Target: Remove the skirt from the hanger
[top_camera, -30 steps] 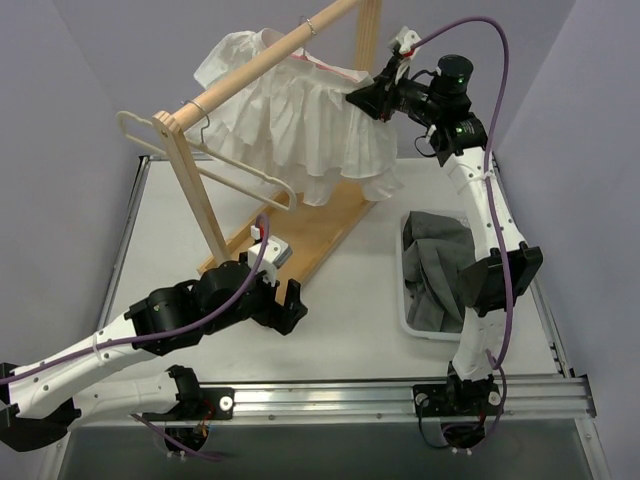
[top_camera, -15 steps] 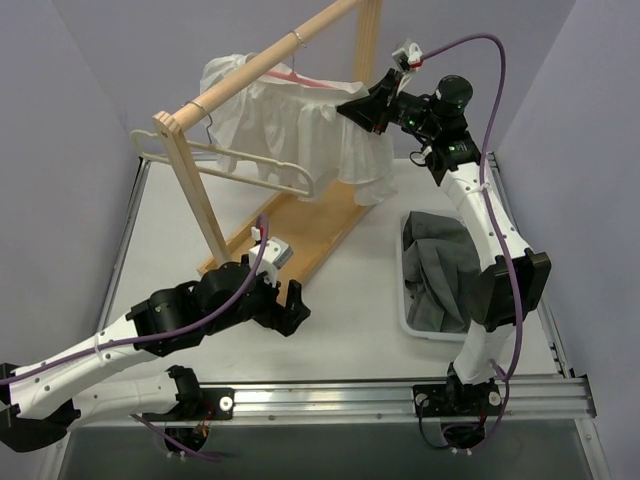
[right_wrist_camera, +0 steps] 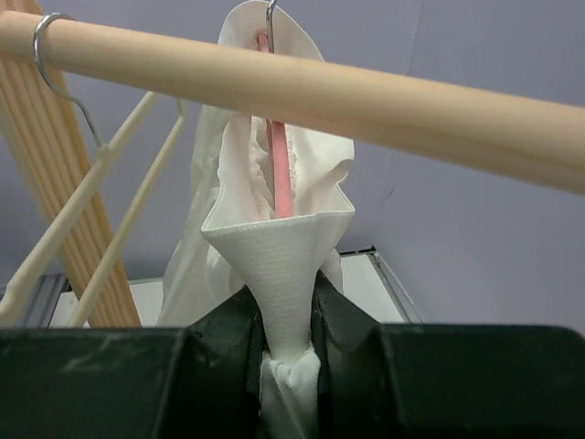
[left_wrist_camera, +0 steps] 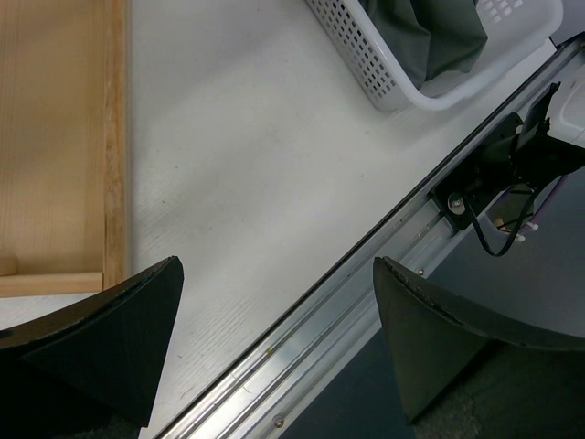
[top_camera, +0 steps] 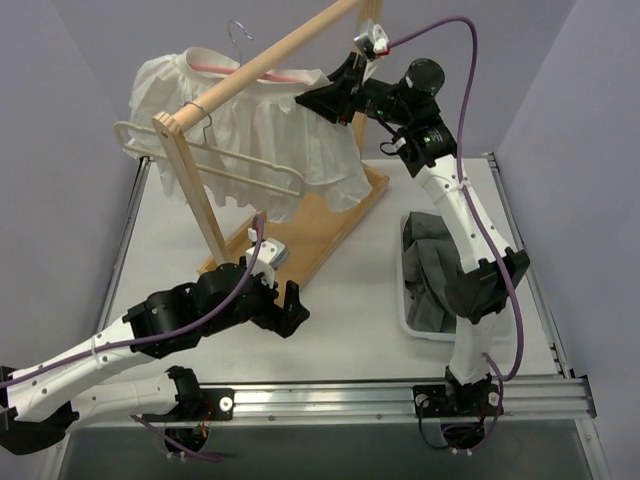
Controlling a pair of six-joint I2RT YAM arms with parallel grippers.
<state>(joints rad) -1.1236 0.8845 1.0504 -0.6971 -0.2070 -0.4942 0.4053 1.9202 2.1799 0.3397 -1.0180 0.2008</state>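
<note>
The white skirt (top_camera: 250,140) hangs from a pink hanger (top_camera: 215,67) beside the wooden rail (top_camera: 280,58); the hanger's metal hook (top_camera: 238,30) stands above the rail. My right gripper (top_camera: 305,97) is up by the rail, shut on the skirt's waistband. In the right wrist view the skirt (right_wrist_camera: 283,247) is bunched between the jaws of the right gripper (right_wrist_camera: 285,306), and the pink hanger (right_wrist_camera: 279,174) runs up inside it under the rail (right_wrist_camera: 320,87). My left gripper (top_camera: 290,310) hovers well above the table, open and holding nothing (left_wrist_camera: 274,343).
An empty cream hanger (top_camera: 210,170) hangs on the same rail. The rack's wooden base (top_camera: 320,230) lies across the table middle. A white basket (top_camera: 412,322) with grey cloth sits at the right. The table's metal front rail (left_wrist_camera: 366,274) runs under my left gripper.
My right gripper has moved left along the rail, pulling the waistband. Skirt and pink hanger swung left and up, and the hook now rises above the rail. The left arm has not moved.
</note>
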